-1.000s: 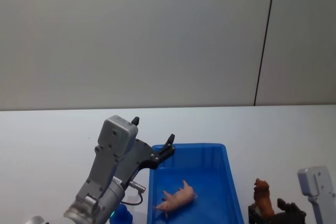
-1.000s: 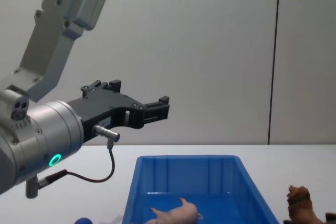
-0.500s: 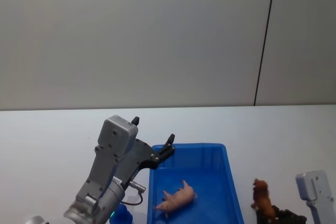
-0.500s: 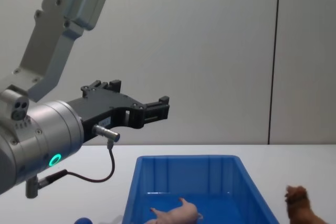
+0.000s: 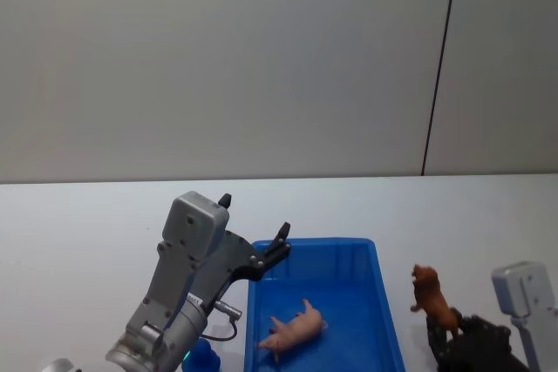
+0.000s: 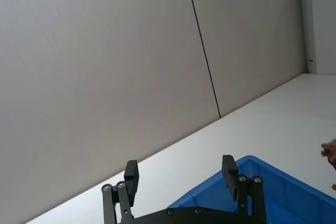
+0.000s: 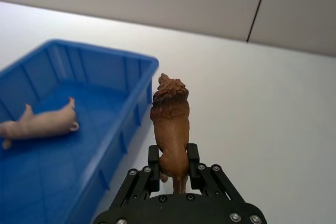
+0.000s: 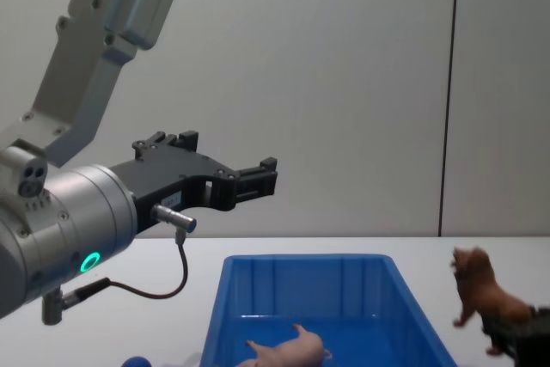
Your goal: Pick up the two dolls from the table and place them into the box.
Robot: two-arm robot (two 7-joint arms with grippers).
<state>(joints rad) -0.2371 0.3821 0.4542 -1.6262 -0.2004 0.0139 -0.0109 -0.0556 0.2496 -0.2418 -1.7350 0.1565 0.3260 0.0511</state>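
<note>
Head view: right pincer [image 5: 446, 330] clamps brown doll [image 5: 430, 295] just right of box [image 5: 323, 242]; left pincer [image 5: 255, 215], apart, at box's left.

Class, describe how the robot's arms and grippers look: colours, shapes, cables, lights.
Both arms are silver-grey with boxy housings. The left arm carries a green ring light and a black cable. The left gripper and right gripper are black, each with two flat fingers and silver screws.

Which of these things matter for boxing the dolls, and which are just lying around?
For the job: pink doll, in the blue box; brown doll, held by the right gripper; left gripper, open near the box.
Lying about: small blue round object, on the table.
</note>
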